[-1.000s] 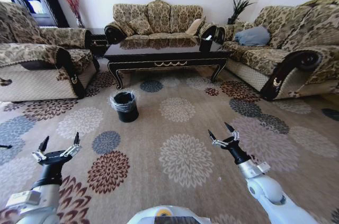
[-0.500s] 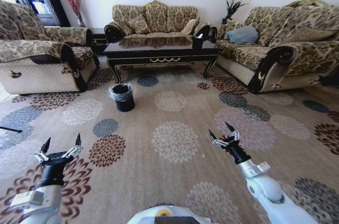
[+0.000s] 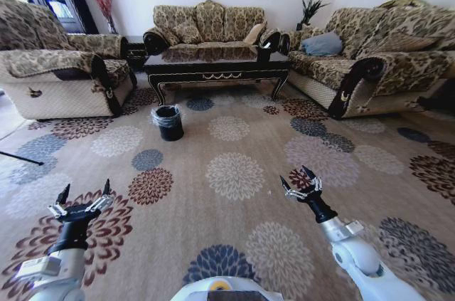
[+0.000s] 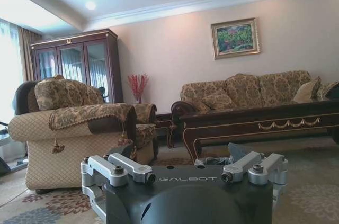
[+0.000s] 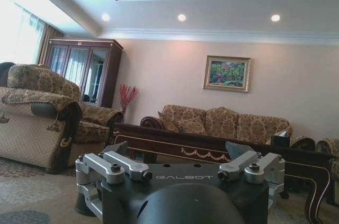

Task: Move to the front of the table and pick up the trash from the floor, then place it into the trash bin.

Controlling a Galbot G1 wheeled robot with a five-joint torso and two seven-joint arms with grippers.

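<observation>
The dark glossy table (image 3: pixel 217 65) stands at the far side of the room between the sofas; its gold-trimmed apron also shows in the left wrist view (image 4: pixel 275 123) and the right wrist view (image 5: pixel 201 150). The black trash bin (image 3: pixel 169 122) with its clear liner stands on the floor (image 3: pixel 234 173) off the table's front left corner. The trash is a small whitish bit on the carpet just left of my right gripper. My left gripper (image 3: pixel 85 188) hovers open low over the carpet at the near left. My right gripper (image 3: pixel 295 176) hovers open at the near right. Both are empty and far from the bin.
Patterned sofas flank the table: one on the left (image 3: pixel 60 73), one behind (image 3: pixel 206 25), one on the right (image 3: pixel 377 59). A thin dark rod (image 3: pixel 20 158) lies at the left edge. A broad stretch of carpet separates me from the table.
The whole picture has shifted as the camera moved: the table and bin now look smaller and higher, with more carpet in front. Both arms keep their pose, grippers still open.
</observation>
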